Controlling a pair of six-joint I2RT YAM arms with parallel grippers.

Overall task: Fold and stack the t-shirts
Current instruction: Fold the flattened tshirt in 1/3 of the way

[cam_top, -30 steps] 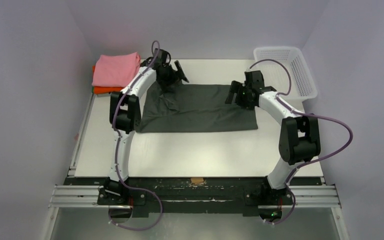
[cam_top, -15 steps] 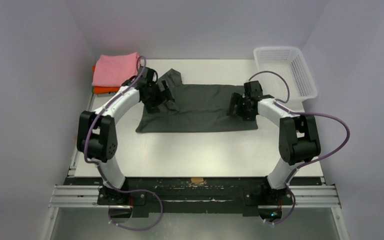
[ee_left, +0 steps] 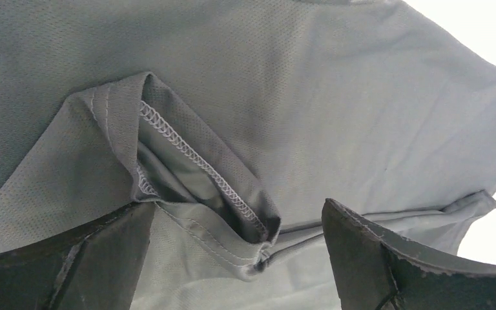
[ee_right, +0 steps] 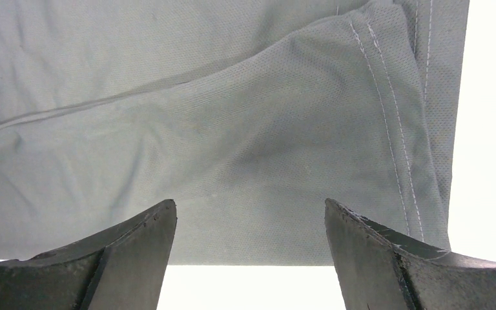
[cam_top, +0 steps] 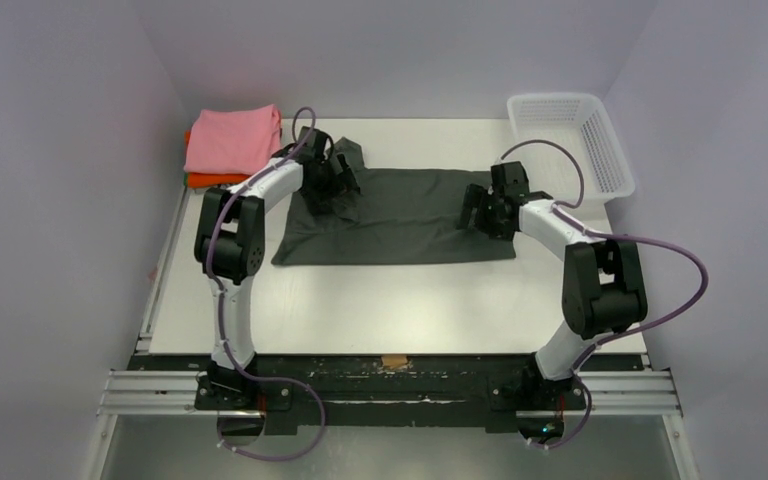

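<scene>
White counter [cam_top: 410, 300] carries the charcoal t-shirt [cam_top: 400, 222] flat, left of the basket [cam_top: 605, 150], ready for folding; left jaws and right jaws hover spread over its left and right parts, pinching nothing.

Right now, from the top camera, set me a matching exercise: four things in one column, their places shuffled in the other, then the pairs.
Things
1. pink shirt
2. orange shirt
3. grey shirt
4. basket

Places
A. far right corner
B. spread flat in the middle
C. folded, on top, far left
D. underneath, far left

Pairs: 1-C; 2-D; 3-B; 4-A
</scene>
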